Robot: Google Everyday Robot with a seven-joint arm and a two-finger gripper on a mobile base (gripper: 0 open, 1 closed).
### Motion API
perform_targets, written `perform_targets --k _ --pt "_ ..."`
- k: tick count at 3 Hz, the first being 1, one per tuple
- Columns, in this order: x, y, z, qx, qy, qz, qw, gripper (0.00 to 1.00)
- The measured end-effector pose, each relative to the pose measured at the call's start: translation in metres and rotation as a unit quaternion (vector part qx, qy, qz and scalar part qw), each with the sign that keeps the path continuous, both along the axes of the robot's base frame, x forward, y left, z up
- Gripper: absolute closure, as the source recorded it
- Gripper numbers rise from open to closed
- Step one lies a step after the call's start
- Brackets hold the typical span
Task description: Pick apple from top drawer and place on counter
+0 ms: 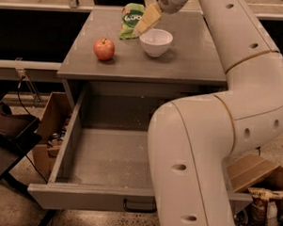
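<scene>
The apple (104,49) is red-orange and sits upright on the counter (191,60), on its left side. The top drawer (106,156) is pulled fully open below; its grey floor holds only crumbs. My gripper (148,20) is raised over the back of the counter, above and just left of the white bowl (156,41), well to the right of the apple and apart from it. One yellowish finger shows. My large white arm covers the right side of the drawer.
A green chip bag (131,19) lies at the back of the counter behind the gripper. Cardboard boxes (51,130) stand on the floor left of the cabinet, and another box (254,178) at the right. A dark stand (8,142) is at far left.
</scene>
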State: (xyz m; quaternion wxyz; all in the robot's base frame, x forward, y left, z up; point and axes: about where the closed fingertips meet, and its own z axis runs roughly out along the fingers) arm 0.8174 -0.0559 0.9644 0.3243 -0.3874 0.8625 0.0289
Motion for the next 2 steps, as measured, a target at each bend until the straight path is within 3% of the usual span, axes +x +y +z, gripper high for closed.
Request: perform_targets --k 1,2 --pt "-0.015 -0.065 0.018 -0.001 0.005 -0.079 0.9969 0.00" --pt "-0.038 -0.128 0.030 0.001 0.018 -0.163 0.9865 0.00"
